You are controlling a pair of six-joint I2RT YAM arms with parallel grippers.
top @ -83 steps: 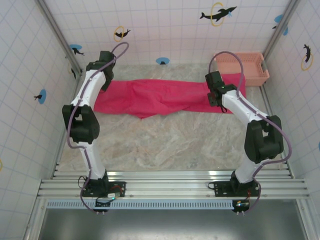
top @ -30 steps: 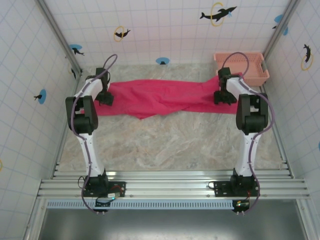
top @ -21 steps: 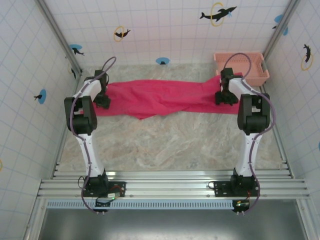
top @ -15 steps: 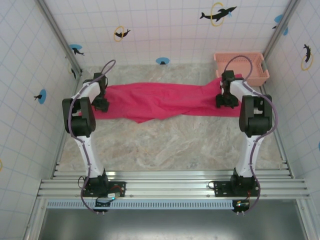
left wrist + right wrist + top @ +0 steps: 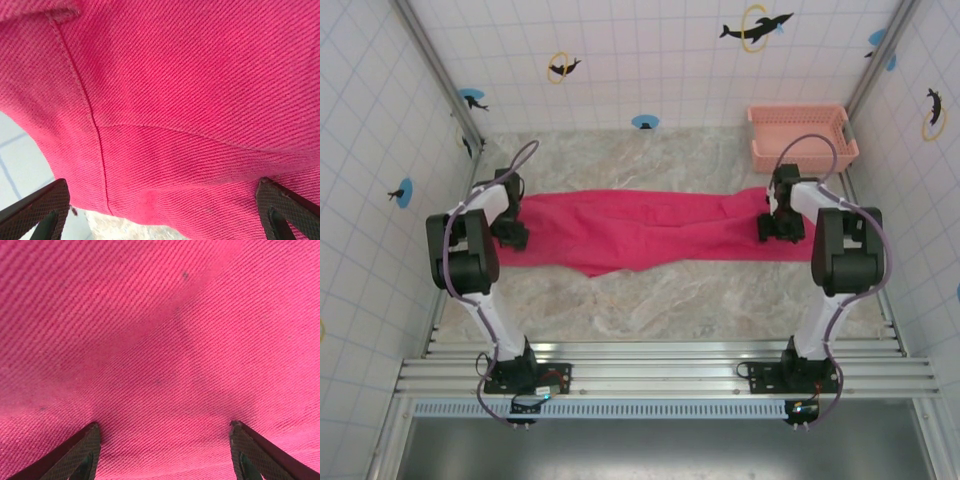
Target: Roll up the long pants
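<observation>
The long pants [image 5: 640, 225] lie stretched left to right across the marble table, magenta-red, with a fold pointing toward the near side at the middle. My left gripper [image 5: 510, 235] points down onto the pants' left end. My right gripper [image 5: 778, 228] presses on the right end. In the left wrist view the pants [image 5: 175, 100] bulge between my widely spread fingers [image 5: 40, 207], with a seam running down the cloth. Seen from the right wrist, the pants [image 5: 165, 340] fill the gap between spread fingers [image 5: 260, 450]. Both grippers are open, and their tips are hidden against the cloth.
A salmon-pink slotted basket [image 5: 800, 135] stands at the back right corner, apart from the pants. Tiled walls close in on the left, back and right. Bare marble table [image 5: 650, 310] stretches from the pants to the rail at the near edge.
Both grippers came down onto the pants' ends and slid toward the near side. The pants moved with them, away from the basket and the back wall.
</observation>
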